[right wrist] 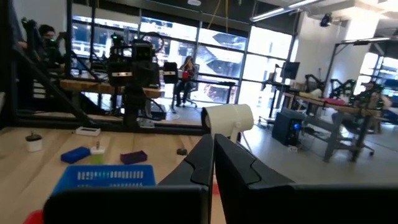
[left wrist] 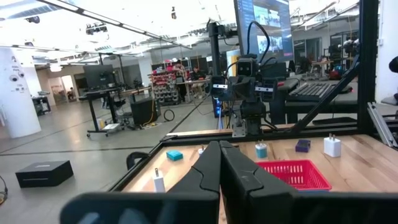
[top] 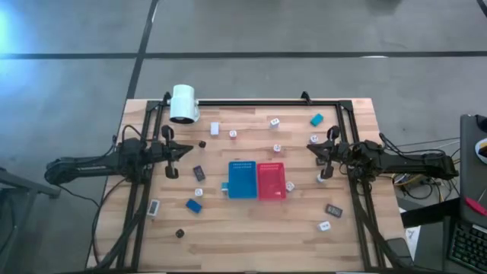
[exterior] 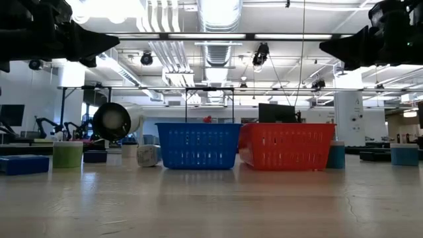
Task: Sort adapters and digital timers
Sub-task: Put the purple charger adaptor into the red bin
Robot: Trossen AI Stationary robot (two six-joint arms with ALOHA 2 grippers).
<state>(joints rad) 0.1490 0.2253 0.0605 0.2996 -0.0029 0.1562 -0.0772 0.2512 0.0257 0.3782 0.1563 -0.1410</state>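
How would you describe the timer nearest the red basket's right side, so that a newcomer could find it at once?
Start in the high view at the red basket beside the blue basket at the table's middle. Go right and slightly toward the near edge to a dark grey timer. It is flat and dark, unlike the small white adapter just below it.

Matt wooden table (top: 251,228), perforated plastic blue tray (top: 243,180) and red tray (top: 271,181)

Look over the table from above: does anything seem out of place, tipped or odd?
One thing stands out: the big white cylinder lies on its side at the wooden table's far left corner. Small white adapters and flat timers are scattered loose around the blue basket and red basket, none sorted yet.
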